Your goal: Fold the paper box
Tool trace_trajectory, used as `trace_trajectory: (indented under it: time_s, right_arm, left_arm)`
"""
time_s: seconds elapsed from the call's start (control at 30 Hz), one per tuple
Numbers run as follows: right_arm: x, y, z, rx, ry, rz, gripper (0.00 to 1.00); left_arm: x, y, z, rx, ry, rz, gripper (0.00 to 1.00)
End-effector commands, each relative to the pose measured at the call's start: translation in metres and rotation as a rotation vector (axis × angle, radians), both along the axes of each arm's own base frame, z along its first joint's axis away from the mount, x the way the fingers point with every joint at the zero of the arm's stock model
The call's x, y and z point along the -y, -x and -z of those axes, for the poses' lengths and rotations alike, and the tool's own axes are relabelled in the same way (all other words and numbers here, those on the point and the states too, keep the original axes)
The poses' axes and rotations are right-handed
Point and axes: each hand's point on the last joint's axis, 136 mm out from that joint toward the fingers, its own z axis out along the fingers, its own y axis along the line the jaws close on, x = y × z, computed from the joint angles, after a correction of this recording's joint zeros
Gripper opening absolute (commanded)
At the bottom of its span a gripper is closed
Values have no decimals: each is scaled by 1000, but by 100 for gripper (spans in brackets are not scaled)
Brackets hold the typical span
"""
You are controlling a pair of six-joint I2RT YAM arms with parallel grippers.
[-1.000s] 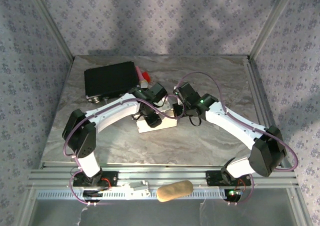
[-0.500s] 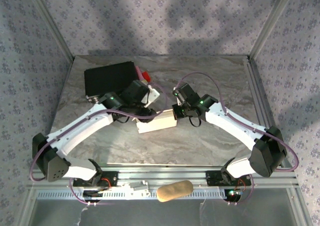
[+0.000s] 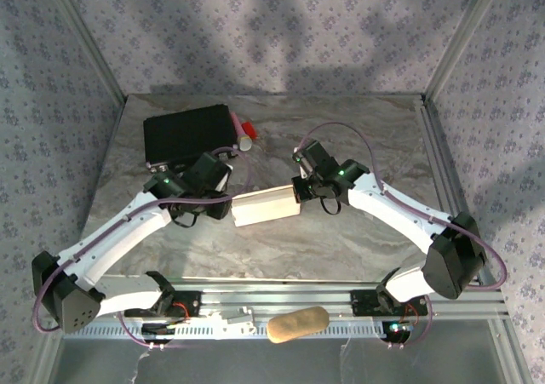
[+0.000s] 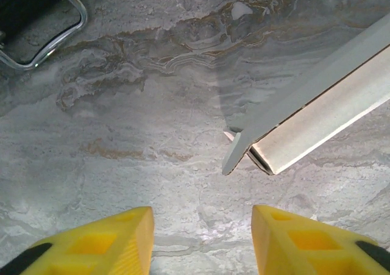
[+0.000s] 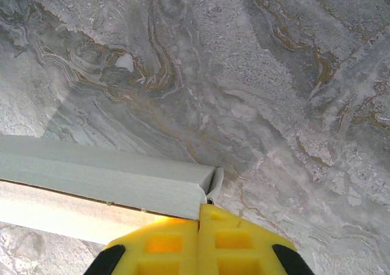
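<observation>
At the upper left of the overhead view a black case (image 3: 187, 134) is sitting out of the way, with a small red-and-white item (image 3: 246, 132) just beside its right edge; neither is taking part in the job.

Just right of and below the case, the left end effector (image 4: 202, 226) is hanging low over the bench (image 3: 358, 137). Its yellow fingers are standing moderately apart with nothing between them. In its wrist view they are pointing toward the loose flap at the near end of the paper box (image 3: 266, 207), which is a little ahead and apart. I judge it is lining up to take or tuck that flap.

The paper box is being held up off the bench near the middle of the overhead view, between the two arms.

At its right end the right end effector (image 5: 200, 226) is gripping the corner with its fingers pressed fully together. It is probably bracing the box; a thin flap edge is probably pinched between them.

The bench is showing a grey marbled surface with brownish veins. Walls of pale patterned paper (image 3: 272, 26) are enclosing it behind slanting metal posts (image 3: 85, 39). A beige lump (image 3: 298, 323) is lying on the rail at the bottom centre.
</observation>
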Motion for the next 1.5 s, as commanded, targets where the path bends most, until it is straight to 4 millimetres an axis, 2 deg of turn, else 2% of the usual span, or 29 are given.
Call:
trace_trajectory:
  time_s: [0.0, 0.2, 0.4, 0.9, 1.23, 1.47]
  right_arm:
    - [10, 18, 24, -108, 80, 0, 0]
    - [11, 19, 23, -107, 80, 2, 0]
    - [11, 19, 24, -109, 80, 2, 0]
    - [12, 20, 23, -107, 81, 6, 0]
    - [11, 21, 24, -101, 87, 7, 0]
    - [9, 23, 23, -89, 99, 2, 0]
  left_arm:
    - [8, -4, -4, -15, 42, -20, 41]
    - [17, -10, 5, -41, 34, -3, 37]
    - [23, -18, 6, -31, 39, 4, 33]
    - [33, -19, 11, -69, 80, -4, 4]
    - [44, -17, 4, -126, 160, -70, 1]
    - [49, -15, 6, -208, 200, -135, 1]
